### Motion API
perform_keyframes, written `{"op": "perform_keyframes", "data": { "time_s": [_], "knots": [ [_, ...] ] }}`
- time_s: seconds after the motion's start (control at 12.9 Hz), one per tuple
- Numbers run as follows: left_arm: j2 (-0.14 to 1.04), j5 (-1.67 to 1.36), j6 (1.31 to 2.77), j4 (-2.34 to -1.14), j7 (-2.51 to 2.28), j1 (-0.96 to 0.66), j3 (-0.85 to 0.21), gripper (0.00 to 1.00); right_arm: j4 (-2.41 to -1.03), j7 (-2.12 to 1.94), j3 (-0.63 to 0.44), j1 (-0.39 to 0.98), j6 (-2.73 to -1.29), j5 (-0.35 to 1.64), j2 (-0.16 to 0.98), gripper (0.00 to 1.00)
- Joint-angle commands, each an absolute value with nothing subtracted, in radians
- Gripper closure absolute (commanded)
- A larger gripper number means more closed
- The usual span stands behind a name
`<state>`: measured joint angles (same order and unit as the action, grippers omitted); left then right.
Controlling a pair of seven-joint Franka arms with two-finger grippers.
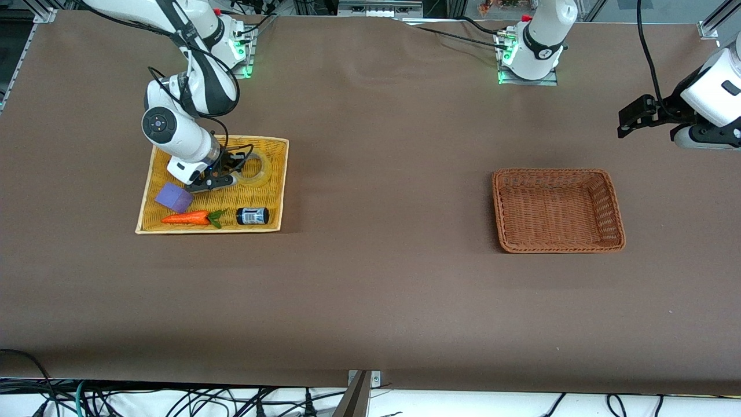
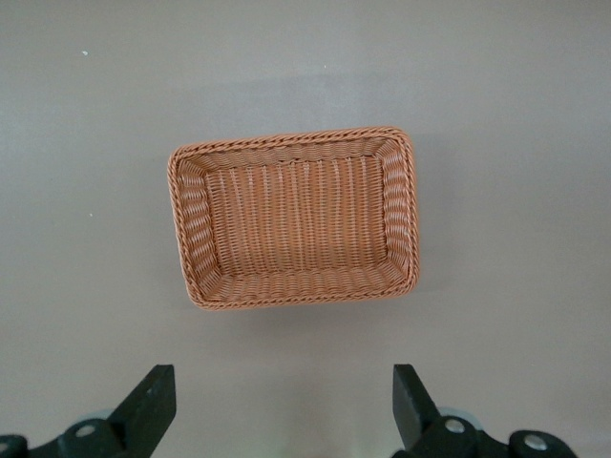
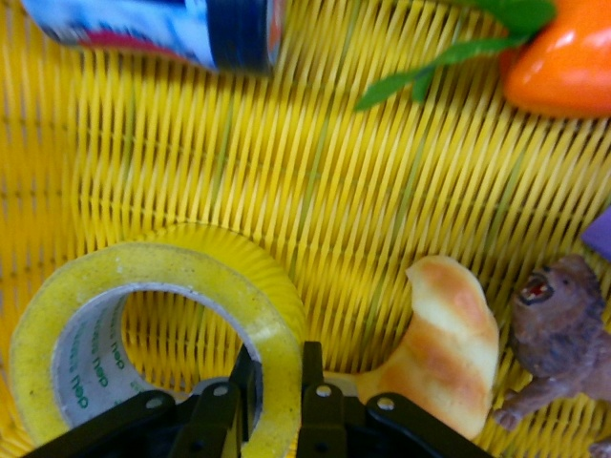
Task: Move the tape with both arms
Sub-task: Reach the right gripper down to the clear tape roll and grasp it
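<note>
Two arms, I'm at pickup: right hand [image 3: 275, 382] pinching wall of the packing tape roll [image 3: 153, 315] in yellow tray [image 1: 277, 174] w/ croissant [image 3: 447, 329] beside; left hand [image 2: 284, 405] open, waits above wicker basket [image 2: 296, 218]; next I'd lift straight, bring toward mid tabletop [image 1: 382, 174] for handover.

Non-task items: 2 baskets, 5 small objects.
Yellow flat tray [image 1: 272, 191] sits toward the right arm's end of the table and holds a purple block [image 1: 173, 197], a toy carrot [image 1: 188, 218], a dark can on its side [image 1: 252, 216], a croissant [image 3: 449, 329] and a brown animal figure [image 3: 558, 320]. Brown wicker basket [image 1: 613, 208] lies toward the left arm's end.
</note>
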<state>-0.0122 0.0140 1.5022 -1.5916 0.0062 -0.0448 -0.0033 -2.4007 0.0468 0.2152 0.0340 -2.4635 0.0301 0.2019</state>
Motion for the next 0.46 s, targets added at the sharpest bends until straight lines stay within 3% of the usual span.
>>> {"op": "perform_keyframes", "data": {
  "time_s": [0.0, 0.39],
  "knots": [
    [-0.002, 0.026, 1.479, -1.562, 0.015, -0.043, -0.005, 0.00, -2.315, 0.074, 0.233, 0.031, -2.337, 0.021, 0.164, 1.00],
    [-0.002, 0.026, 1.479, -1.562, 0.015, -0.043, -0.005, 0.00, -1.967, 0.196, 0.307, 0.082, -2.013, -0.034, 0.242, 1.00]
  ]
}}
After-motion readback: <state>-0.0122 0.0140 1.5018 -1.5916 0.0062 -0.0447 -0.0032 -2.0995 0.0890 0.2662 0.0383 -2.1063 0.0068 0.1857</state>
